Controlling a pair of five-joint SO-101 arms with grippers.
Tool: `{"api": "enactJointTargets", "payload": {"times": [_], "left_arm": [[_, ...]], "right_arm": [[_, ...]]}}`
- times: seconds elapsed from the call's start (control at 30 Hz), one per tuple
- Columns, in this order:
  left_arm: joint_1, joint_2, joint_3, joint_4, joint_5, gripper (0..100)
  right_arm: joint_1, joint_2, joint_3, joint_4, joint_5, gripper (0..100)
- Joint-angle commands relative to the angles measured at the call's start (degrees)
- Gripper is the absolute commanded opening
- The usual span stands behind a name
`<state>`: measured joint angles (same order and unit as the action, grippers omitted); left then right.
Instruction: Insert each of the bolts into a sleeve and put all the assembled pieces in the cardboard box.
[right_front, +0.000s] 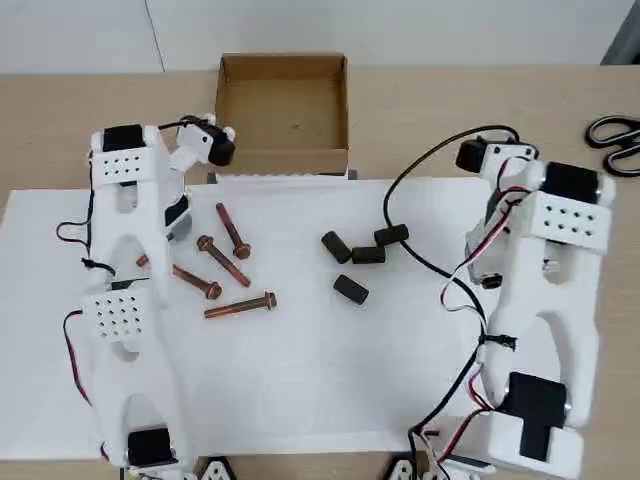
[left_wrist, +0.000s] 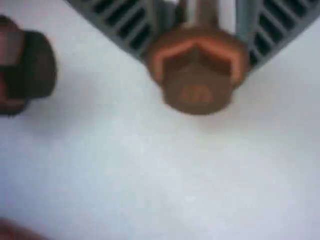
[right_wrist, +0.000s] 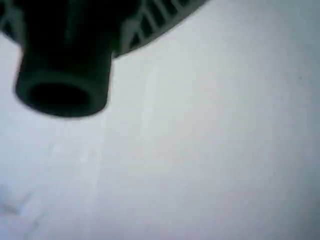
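**Bolt in one gripper, sleeve in the other, the cardboard box between their sides**

The held bolt (left_wrist: 197, 75) shows its hex head to the left wrist view. Its shank runs away behind the head, between the ribbed jaws of the left gripper (left_wrist: 200, 20), which is clamped on it. The shank's free end is hidden. The held sleeve (right_wrist: 62, 65) sits gripped in the right gripper (right_wrist: 75, 20), with its open bore facing that wrist's camera.

From above, the cardboard box (right_front: 283, 158) stands at the far middle of the table. The left arm (right_front: 130, 250) lies to the box's left and nearer the robot, and the right arm (right_front: 545, 260) to its right and nearer the robot. Bolt and sleeve are therefore well apart, one on each side of the box.

The loose bolts (right_front: 240, 304) lie nearer the robot than the box's left corner, close to the left arm. The loose sleeves (right_front: 367, 255) lie nearer the robot than its right corner.

Joining the pair likely depends on bringing both grippers in towards the box's middle line, with the shank tip turned to meet the bore along one shared axis.
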<state>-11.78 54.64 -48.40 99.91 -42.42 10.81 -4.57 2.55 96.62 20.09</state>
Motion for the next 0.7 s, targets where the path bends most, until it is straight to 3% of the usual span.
{"api": "enactJointTargets", "payload": {"times": [0.0,0.27,0.43,0.67], "left_arm": [[-0.35,1.67,-0.48,0.44,0.18,1],[-0.09,0.79,3.03,0.44,1.85,1],[0.35,-8.97,4.26,0.62,9.41,1],[4.75,-33.76,20.79,0.53,23.91,1]], "right_arm": [[-1.71,-2.95,-0.44,-0.13,-0.35,0.4],[-1.71,-4.79,-0.79,-0.04,-0.97,0.4],[-2.33,-16.31,0.35,-0.04,-3.6,0.4],[-5.67,-32.13,11.34,-0.31,-5.45,0.4]]}}
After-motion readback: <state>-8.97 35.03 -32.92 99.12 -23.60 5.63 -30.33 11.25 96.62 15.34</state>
